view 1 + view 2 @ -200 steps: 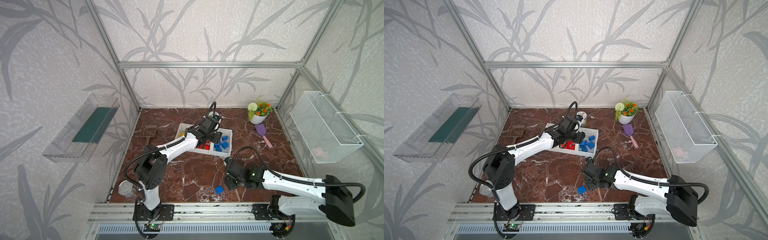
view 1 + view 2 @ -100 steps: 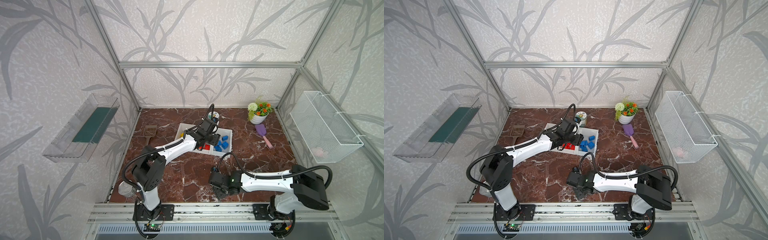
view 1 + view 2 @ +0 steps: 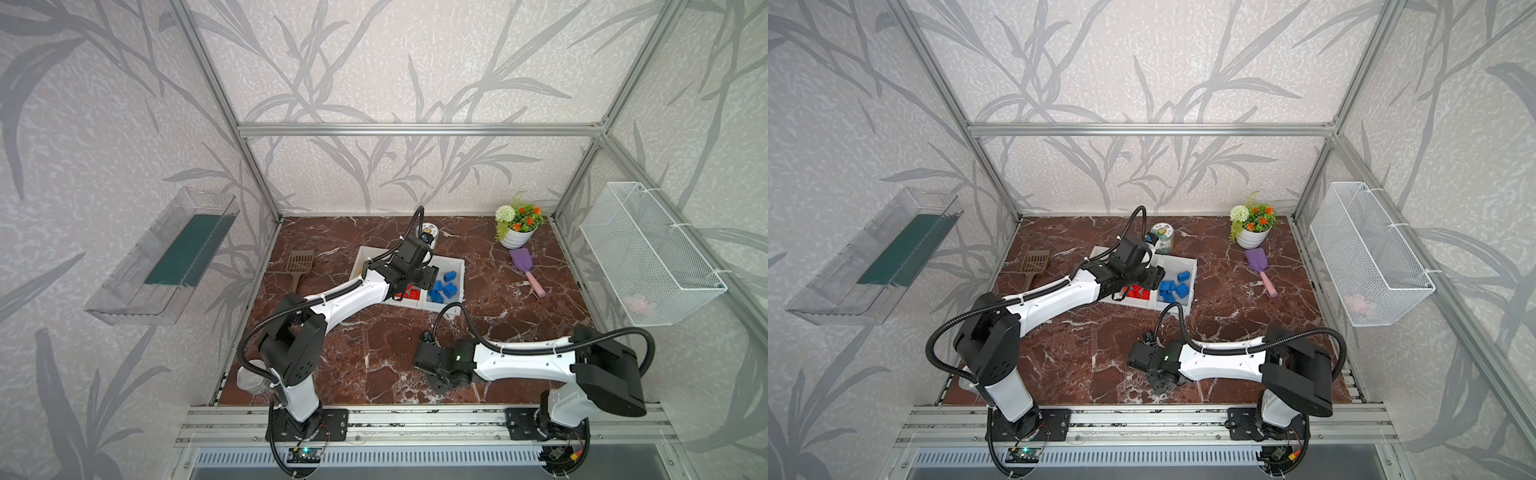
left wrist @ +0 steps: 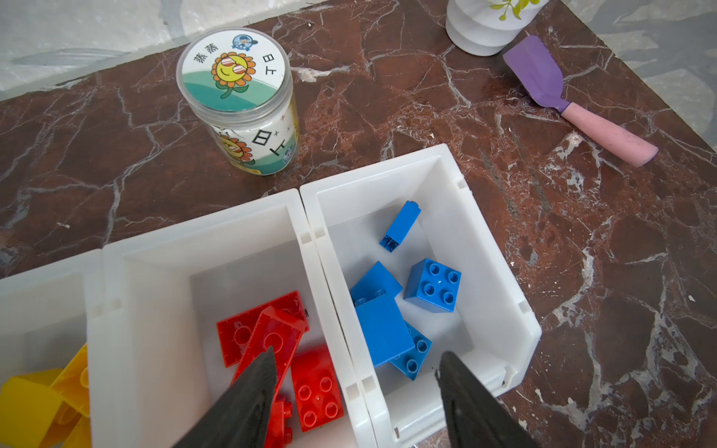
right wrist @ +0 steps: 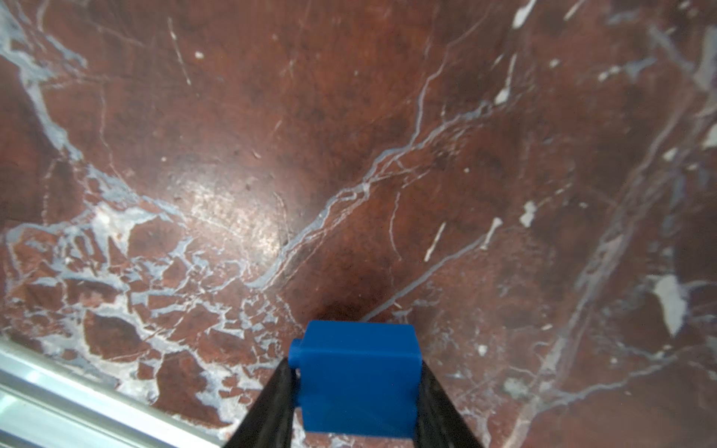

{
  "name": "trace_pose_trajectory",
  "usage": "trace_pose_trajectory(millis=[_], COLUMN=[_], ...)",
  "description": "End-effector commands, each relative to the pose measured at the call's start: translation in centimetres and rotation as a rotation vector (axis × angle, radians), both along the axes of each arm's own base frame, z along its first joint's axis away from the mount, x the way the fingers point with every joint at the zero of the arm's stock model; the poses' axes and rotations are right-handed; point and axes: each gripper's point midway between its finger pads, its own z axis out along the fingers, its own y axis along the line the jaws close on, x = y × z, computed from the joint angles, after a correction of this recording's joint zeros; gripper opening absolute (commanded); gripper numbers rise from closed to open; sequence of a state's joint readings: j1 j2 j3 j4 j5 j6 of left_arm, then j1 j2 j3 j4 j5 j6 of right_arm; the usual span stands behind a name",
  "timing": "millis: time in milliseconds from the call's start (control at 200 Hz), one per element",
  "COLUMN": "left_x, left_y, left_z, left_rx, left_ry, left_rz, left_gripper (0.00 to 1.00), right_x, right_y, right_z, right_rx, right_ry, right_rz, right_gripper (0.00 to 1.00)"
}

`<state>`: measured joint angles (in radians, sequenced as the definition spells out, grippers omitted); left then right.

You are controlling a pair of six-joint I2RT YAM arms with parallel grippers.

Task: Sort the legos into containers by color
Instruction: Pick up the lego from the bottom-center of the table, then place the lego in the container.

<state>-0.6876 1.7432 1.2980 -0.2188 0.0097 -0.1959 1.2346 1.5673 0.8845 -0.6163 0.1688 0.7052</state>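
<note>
Now the right gripper, low over the front of the table, has closed onto the loose blue brick, pinching its sides; lifting it looks like the next step. Farther back, the left gripper hangs spread and empty above the containers and their sorted legos.

Marble-patterned bench. I note a sunflower-labelled jar upright near the far edge, and a white flower pot at the far right corner, with a purple scoop on a pink handle lying near it. Brown slotted scoop near the left edge; clear cup at the near left corner. Clear tray on the left wall; wire basket on the right wall, something pink inside.
</note>
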Motion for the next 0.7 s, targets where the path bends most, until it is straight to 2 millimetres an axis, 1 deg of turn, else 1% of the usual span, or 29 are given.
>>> trace_pose_trajectory(millis=[0, 110, 125, 135, 180, 220, 290, 360, 460, 500, 590, 615, 625, 635, 695], left_x=[0.1, 0.0, -0.1, -0.1, -0.3, -0.4, -0.8, -1.3, -2.2, -2.6, -3.3, -3.5, -3.6, -3.7, -4.1], left_y=[1.0, 2.0, 2.2, 2.3, 2.8, 3.3, 4.0, 4.6, 5.6, 5.9, 6.7, 6.9, 7.0, 7.0, 7.5], left_z=[2.2, 2.9, 2.9, 3.0, 3.3, 3.4, 3.5, 3.4, 3.1, 3.0, 2.8, 2.7, 2.7, 2.7, 2.7], left_rx=[-0.036, -0.045, -0.045, -0.044, -0.046, -0.046, -0.044, -0.043, -0.044, -0.045, -0.049, -0.049, -0.049, -0.049, -0.051], left_ry=[-0.041, -0.058, -0.058, -0.061, -0.065, -0.070, -0.073, -0.073, -0.064, -0.062, -0.057, -0.055, -0.056, -0.056, -0.057], left_rz=[0.033, 0.055, 0.058, 0.060, 0.071, 0.078, 0.089, 0.096, 0.110, 0.115, 0.130, 0.133, 0.135, 0.138, 0.148], left_gripper=[0.69, 0.69, 0.69, 0.69, 0.69, 0.69, 0.69, 0.70, 0.70, 0.69, 0.70, 0.69, 0.70, 0.69, 0.70], right_x=[3.2, 6.9, 7.2, 8.0, 9.8, 11.3, 14.0, 16.6, 20.4, 21.8, 24.5, 25.1, 25.4, 25.6, 26.8], right_y=[-0.9, -2.1, -2.1, -2.5, -3.0, -3.2, -2.9, -2.6, -2.9, -2.7, -2.2, -2.2, -2.1, -2.1, -2.0], right_z=[3.6, 5.9, 6.2, 6.5, 7.6, 8.6, 10.3, 11.5, 12.0, 12.0, 11.6, 11.8, 11.0, 10.8, 10.2], right_rx=[0.008, 0.045, 0.050, 0.054, 0.073, 0.092, 0.137, 0.179, 0.193, 0.199, 0.210, 0.217, 0.207, 0.203, 0.194], right_ry=[-0.100, -0.152, -0.158, -0.164, -0.190, -0.221, -0.287, -0.320, -0.326, -0.328, -0.314, -0.312, -0.295, -0.287, -0.253], right_rz=[0.011, -0.038, -0.036, -0.058, -0.083, -0.094, -0.093, -0.102, -0.135, -0.138, -0.149, -0.154, -0.156, -0.158, -0.168], right_gripper=[0.39, 0.39, 0.39, 0.39, 0.39, 0.39, 0.39, 0.39, 0.39, 0.38, 0.39, 0.39, 0.39, 0.39, 0.41])
